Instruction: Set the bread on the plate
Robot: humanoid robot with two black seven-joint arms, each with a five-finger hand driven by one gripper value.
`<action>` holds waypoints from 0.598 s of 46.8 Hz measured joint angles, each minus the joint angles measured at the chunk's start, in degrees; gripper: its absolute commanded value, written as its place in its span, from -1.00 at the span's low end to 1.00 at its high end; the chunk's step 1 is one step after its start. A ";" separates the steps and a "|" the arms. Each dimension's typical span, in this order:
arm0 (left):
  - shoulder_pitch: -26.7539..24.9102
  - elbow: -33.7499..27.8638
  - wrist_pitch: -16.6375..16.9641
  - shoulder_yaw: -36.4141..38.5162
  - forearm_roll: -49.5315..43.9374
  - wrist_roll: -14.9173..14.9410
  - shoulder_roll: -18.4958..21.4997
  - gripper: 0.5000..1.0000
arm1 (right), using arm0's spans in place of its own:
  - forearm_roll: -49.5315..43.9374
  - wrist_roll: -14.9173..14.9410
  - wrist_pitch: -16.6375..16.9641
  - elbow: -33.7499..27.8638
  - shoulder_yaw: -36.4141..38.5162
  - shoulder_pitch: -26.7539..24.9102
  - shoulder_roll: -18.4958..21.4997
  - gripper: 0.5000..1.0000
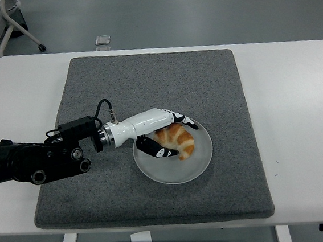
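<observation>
One bread (177, 140), one plate (175, 172), one left hand (164, 133).

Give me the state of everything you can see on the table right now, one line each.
croissant: lying on the plate, fingers around it
plate: flat on the mat, holding the croissant
left hand: over the plate, fingers loosely curled around the croissant
grey mat: flat on the table, under the plate
white table: bearing the mat
right hand: not in view
</observation>
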 measured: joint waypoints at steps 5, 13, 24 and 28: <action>0.09 0.00 -0.23 -0.93 -1.00 0.00 0.05 0.51 | 0.00 0.00 0.00 0.00 -0.02 0.03 0.00 0.72; 0.05 -0.03 -0.54 -1.92 -3.88 0.00 -0.15 0.83 | 0.00 0.00 0.00 0.00 -0.01 0.03 0.00 0.72; -0.01 -0.70 -5.05 -3.72 -11.38 0.00 -0.02 0.94 | 0.00 0.00 0.00 0.00 -0.01 0.01 0.00 0.72; -0.01 -0.77 -11.59 -6.59 -18.07 0.00 0.20 0.94 | 0.00 0.00 0.00 0.00 0.00 0.00 0.00 0.72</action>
